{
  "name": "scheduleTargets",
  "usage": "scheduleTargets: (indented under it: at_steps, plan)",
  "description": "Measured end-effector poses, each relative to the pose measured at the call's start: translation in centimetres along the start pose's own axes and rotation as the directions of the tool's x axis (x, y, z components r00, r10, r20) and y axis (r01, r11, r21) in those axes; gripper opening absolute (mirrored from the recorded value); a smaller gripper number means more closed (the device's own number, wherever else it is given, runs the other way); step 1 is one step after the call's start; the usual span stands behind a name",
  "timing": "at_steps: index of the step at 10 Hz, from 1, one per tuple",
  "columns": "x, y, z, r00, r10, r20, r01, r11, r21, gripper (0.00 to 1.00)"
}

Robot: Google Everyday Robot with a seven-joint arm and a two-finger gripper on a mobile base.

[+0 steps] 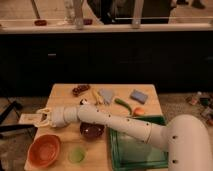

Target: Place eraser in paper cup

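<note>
The eraser [29,119], a flat whitish block, sticks out to the left from between my gripper's fingers, over the left edge of the wooden table [65,97]. My gripper [42,118] is shut on it, at the table's left side. The paper cup [76,154], small and pale green, stands near the table's front edge, to the right of and nearer than the gripper, between the orange bowl and the green tray.
An orange bowl [45,150] sits at the front left and a dark brown bowl [92,131] under my arm. A green tray [137,150] fills the front right. Snacks, a grey cloth [106,95], a blue sponge [138,96] and a green pepper [123,105] lie at the back.
</note>
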State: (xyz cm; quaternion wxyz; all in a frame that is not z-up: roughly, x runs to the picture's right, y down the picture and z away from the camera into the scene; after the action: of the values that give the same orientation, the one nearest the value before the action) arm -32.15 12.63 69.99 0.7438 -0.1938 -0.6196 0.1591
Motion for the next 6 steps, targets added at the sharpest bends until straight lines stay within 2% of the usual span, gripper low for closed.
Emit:
scheduleTargets:
  at_steps: [6]
  plan:
    - [1.1,-2.3,-0.9,1.0,0.027,0.003,-0.027,0.999,0.041,0.0]
